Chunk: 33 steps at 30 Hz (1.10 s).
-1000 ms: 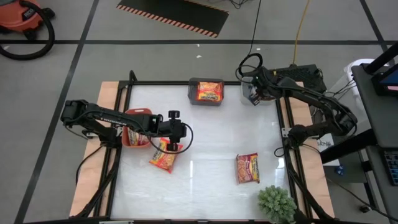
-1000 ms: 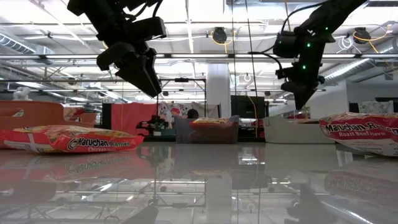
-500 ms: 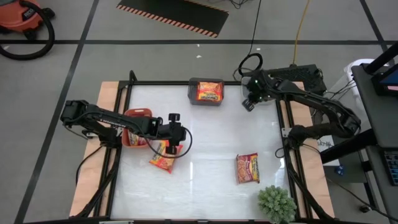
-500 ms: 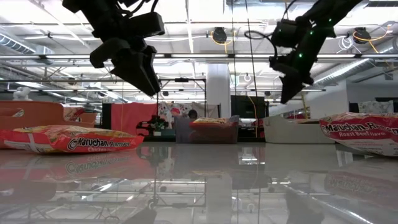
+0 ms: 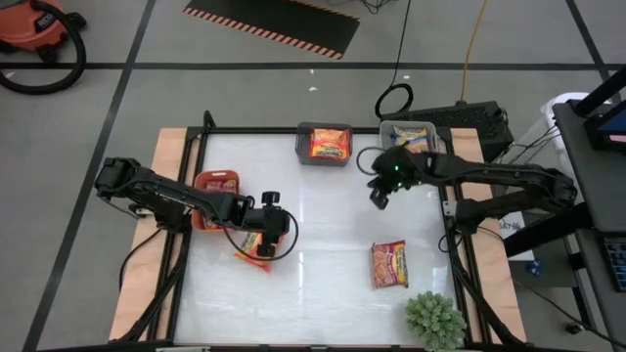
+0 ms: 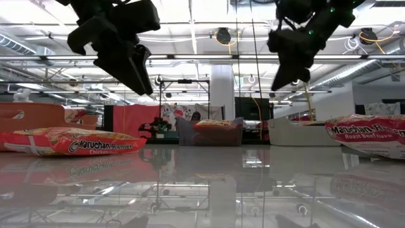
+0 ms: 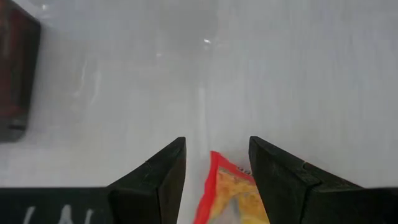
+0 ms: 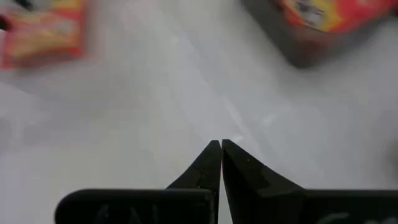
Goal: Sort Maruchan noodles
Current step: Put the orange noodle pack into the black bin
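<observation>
Packets sit in three far bins; left gripper (image 5: 262, 235), parted, hovers over one loose packet (image 5: 250, 250); right gripper (image 5: 378, 195) is pinched empty; another packet (image 5: 388, 264) waits.

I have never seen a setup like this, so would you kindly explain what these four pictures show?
Two dark robot arms work at a white table, sorting Maruchan noodle packets. One picture looks straight down, one looks level across the tabletop, and two come from cameras on the arms' wrists. The left pincer is open, poised over a loose packet and holding nothing. The right pincer is shut and empty, over bare table. Another packet lies loose nearer the plant. Red, grey and white bins at the edges hold sorted packets.
</observation>
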Each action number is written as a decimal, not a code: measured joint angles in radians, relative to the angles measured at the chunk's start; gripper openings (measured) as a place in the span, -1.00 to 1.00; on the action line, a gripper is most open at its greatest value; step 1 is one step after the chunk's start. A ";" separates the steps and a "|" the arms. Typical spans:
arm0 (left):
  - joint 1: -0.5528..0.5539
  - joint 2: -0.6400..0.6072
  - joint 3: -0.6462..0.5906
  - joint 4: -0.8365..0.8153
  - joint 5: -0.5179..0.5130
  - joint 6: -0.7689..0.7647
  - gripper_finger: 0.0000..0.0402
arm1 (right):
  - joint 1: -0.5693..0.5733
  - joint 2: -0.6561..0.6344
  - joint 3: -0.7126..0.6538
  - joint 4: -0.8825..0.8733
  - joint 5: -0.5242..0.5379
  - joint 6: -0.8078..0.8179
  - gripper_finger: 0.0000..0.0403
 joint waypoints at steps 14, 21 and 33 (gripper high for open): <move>-0.037 0.000 0.000 -0.141 0.067 -0.171 -0.10 | 0.210 0.144 0.000 0.513 -0.022 -0.077 -0.96; -0.066 -0.006 0.000 -0.306 0.127 -0.258 -0.10 | 0.187 0.389 0.141 0.536 -0.095 -0.160 -0.92; -0.085 -0.037 0.002 -0.400 0.135 -0.374 -0.10 | 0.260 0.792 0.419 0.579 -0.123 -0.417 -0.32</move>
